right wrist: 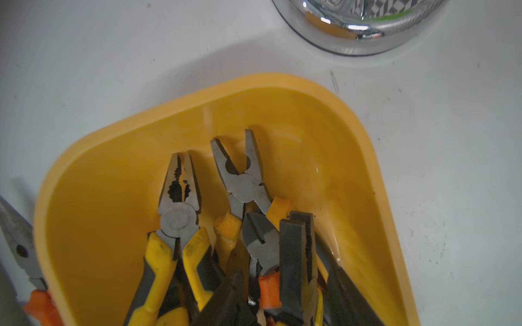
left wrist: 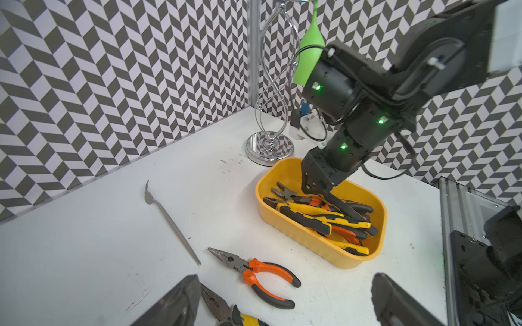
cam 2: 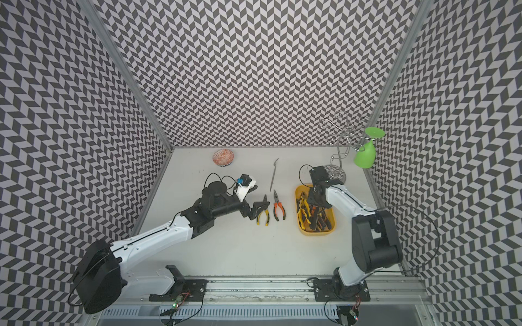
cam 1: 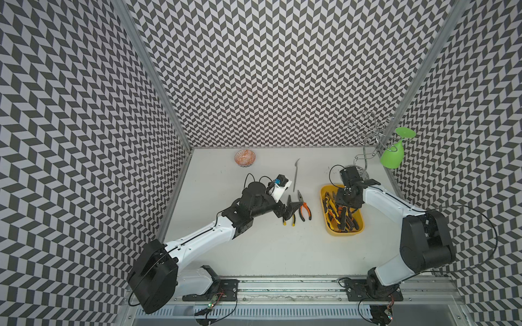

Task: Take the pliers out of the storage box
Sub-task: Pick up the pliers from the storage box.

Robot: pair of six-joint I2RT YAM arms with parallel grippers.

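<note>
- The storage box (cam 1: 343, 233) sits on the table (cam 1: 268, 248) on the robot's right, just in front of the chrome stand (left wrist: 269, 146). In both top views the right wrist covers much of its far half.
- The pliers (right wrist: 178, 217) left inside lie heaped, heads toward the stand end. Their handles overlap so much that they cannot be counted, and the right wrist view cuts the handles off.
- The right gripper (right wrist: 264, 262) reaches down into that heap. Its fingers (right wrist: 293, 254) stand on either side of an orange-handled cutter (right wrist: 261, 245) and close to it. Whether they press it or only flank it cannot be told.
- Two pliers are already out on the table, between the arms. The orange-handled long-nosed pair (cam 2: 278, 207) lies in plain sight near the box.
- The yellow-handled pair (cam 2: 262, 216) lies beside it. Its head is partly hidden under the left gripper in both top views, and the left wrist view cuts off its handles.
- The left gripper (cam 1: 290, 209) hangs over the yellow-handled pair with its fingers (left wrist: 180, 302) spread wide, grasping nothing. The wrist view shows only their blurred inner faces.
- A thin grey fork (cam 1: 295, 175) lies beyond the two pliers, its head too small to make out from above.
- A patterned bowl (cam 1: 244, 158) rests at the far left of the table.
- A green glass (cam 1: 394, 153) hangs upside down on the stand, whose upper wires blend into the patterned wall.
</note>
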